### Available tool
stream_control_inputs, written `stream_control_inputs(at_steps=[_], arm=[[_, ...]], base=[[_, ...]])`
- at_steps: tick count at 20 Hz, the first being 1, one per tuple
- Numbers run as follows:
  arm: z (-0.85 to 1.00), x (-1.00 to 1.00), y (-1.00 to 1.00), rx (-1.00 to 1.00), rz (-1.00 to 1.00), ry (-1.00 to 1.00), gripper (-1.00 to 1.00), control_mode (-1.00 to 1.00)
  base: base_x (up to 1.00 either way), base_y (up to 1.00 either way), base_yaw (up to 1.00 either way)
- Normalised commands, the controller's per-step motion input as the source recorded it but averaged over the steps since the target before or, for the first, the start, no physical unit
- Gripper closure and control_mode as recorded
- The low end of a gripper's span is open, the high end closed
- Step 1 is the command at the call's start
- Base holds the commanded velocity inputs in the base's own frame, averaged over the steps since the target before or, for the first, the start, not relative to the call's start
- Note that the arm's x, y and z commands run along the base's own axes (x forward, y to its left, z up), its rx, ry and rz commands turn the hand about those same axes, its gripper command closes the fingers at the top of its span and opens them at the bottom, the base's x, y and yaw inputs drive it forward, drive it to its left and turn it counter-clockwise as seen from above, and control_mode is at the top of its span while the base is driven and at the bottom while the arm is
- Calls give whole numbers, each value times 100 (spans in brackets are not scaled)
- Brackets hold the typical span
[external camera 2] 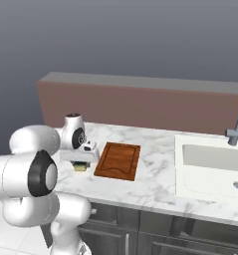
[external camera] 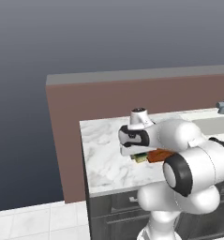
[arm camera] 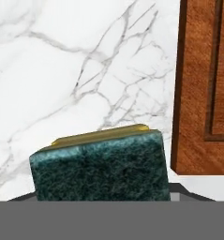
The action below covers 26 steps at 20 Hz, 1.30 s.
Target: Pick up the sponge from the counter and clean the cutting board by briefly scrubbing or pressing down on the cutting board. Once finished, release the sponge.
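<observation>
Looking down through the hand view, I see the sponge [arm camera: 100, 167] close under the camera, green scrubbing face toward me with a strip of yellow body along its far edge, held in the gripper just above the white marble desk [arm camera: 76, 70]. The gripper [external camera 2: 81, 160] hangs right over it in the right base view, and its fingers are pressed on the block, though the hand covers them there. The cutting board [external camera 2: 118, 160] lies flat just beside the sponge, on the side toward the sink; a narrow strip of marble separates them and its groove runs near the rim. The sink [external camera 2: 212, 167] is set into the desk well apart beyond the board, with a round drain at its bottom and a grey faucet [external camera 2: 237, 130] rising behind it. Bare marble stretches from the sponge to the desk's left end, and the reddish-brown back wall [external camera 2: 140, 107] closes the far side.
</observation>
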Motion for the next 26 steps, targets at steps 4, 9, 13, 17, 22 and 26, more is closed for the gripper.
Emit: stream_control_inputs(at_steps=[4,9,13,17,22,26], arm=[[60,22,-39,-2,0,5,100,-100],[41,38,-53,0,2,15,100,-100],[13,40,-57,0,11,21,100,-100],[0,17,-65,0,19,14,100,-100],[-15,0,-62,0,25,6,100,-100],[-33,-3,-51,0,31,4,100,-100]], base=[[0,0,0],[0,0,0],[0,0,0],[0,0,0],[0,0,0],[0,0,0]])
